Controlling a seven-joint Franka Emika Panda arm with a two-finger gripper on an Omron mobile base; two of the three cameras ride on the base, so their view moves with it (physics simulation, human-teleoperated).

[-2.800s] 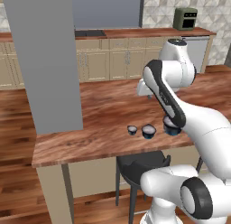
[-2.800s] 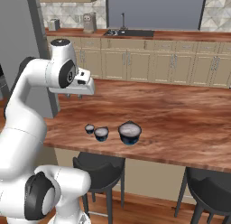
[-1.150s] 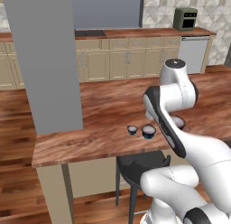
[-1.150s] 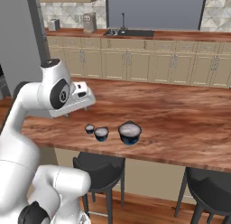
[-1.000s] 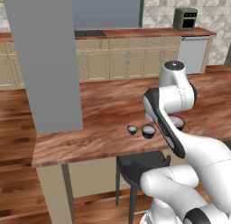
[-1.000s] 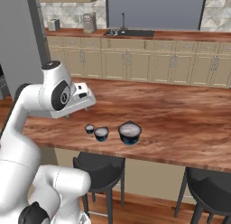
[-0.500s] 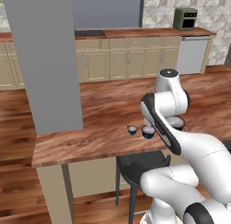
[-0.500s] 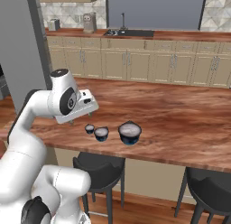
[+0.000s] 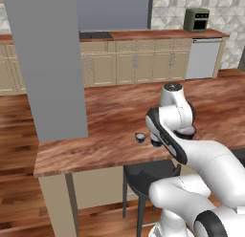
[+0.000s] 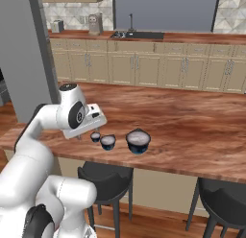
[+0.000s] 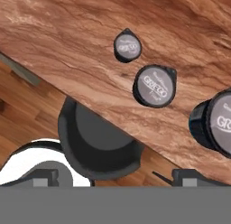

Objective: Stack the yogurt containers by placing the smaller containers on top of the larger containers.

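Three dark, grey-lidded yogurt containers [image 11: 154, 86] sit apart in graded sizes; end effector [image 11: 115, 175] released.

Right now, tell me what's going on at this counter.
The robot arm is working toward stacking three yogurt cups, and nothing is stacked yet. The smallest cup, the middle cup and the largest cup stand apart in a row near the front edge of the wooden counter, above a dark stool. The gripper hovers beside the smallest cup, looking down over the row, with its jaws wide open and holding nothing.
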